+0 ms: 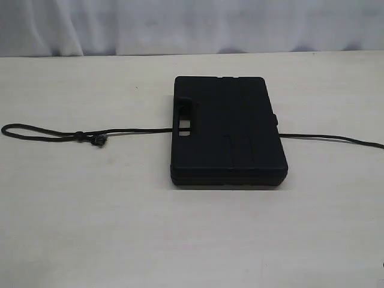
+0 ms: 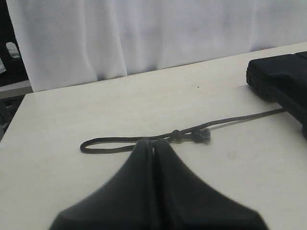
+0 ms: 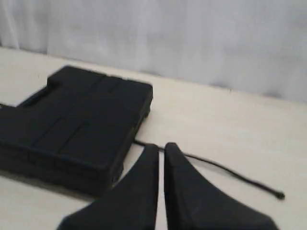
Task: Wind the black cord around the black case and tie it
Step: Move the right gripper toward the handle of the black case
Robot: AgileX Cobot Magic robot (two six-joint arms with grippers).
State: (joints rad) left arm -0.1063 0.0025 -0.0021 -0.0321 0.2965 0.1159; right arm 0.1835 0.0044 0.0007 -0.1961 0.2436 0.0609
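Note:
The black case [image 1: 228, 129] lies flat in the middle of the table with its handle cut-out facing left. The black cord [image 1: 132, 132] runs under it. On the left it ends in a knot [image 1: 99, 140] and a narrow loop [image 1: 36, 133]; on the right it trails off towards the table edge [image 1: 330, 139]. Neither gripper shows in the exterior view. My left gripper [image 2: 154, 143] is shut and empty, hanging just short of the loop [image 2: 110, 143], with the case [image 2: 283, 79] off to one side. My right gripper [image 3: 161, 146] is shut and empty, above the cord [image 3: 225, 170] beside the case [image 3: 76, 120].
A white curtain [image 1: 192, 24] hangs behind the pale table [image 1: 192, 240]. The table's left edge [image 2: 19, 110] shows in the left wrist view, with dark equipment beyond it. The cord's plain end [image 3: 279, 195] lies loose on the table.

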